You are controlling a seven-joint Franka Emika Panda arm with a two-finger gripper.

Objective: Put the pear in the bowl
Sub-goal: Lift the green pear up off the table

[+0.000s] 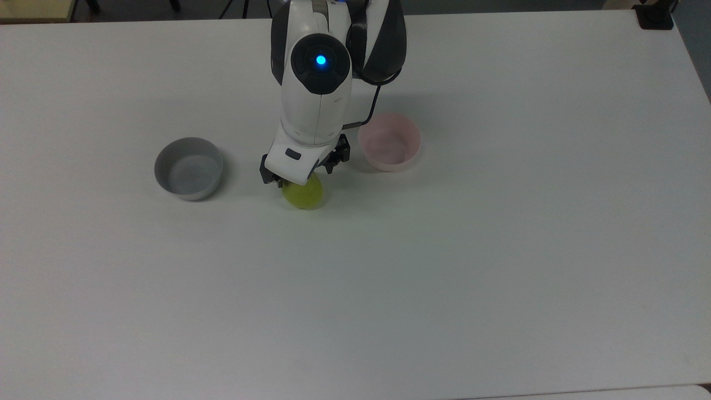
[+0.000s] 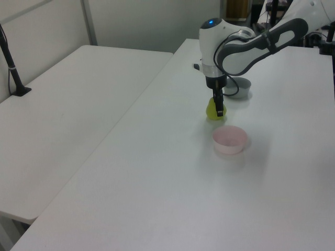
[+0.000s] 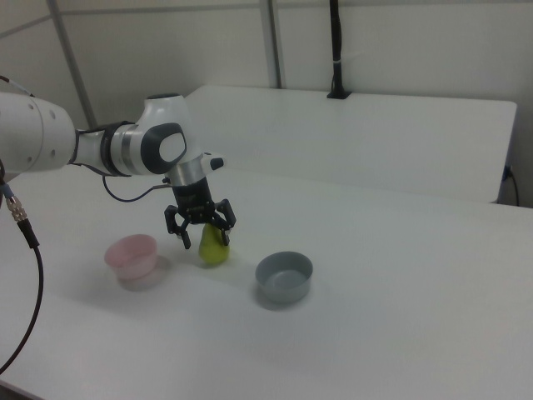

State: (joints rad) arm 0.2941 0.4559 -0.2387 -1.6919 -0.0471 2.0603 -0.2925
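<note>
The yellow-green pear [image 1: 305,195] stands upright on the white table, between the two bowls. My gripper [image 3: 206,242] has come down over it, open, with one finger on each side of the pear [image 3: 215,250]; I cannot tell whether the fingers touch it. In the top view the white hand hides the pear's top and stem. The left view has the gripper [image 2: 219,107] in front of the pear [image 2: 211,111]. The pale pink bowl [image 1: 389,165] sits empty just to the top view's right of the pear, also seen as the pink bowl [image 2: 229,141] [image 3: 131,255].
A grey straight-sided bowl [image 1: 189,169] [image 3: 284,277] stands empty to the top view's left of the pear. The arm's black cable [image 1: 373,108] hangs near the pink bowl. A second white table [image 2: 63,120] adjoins at the left view's left.
</note>
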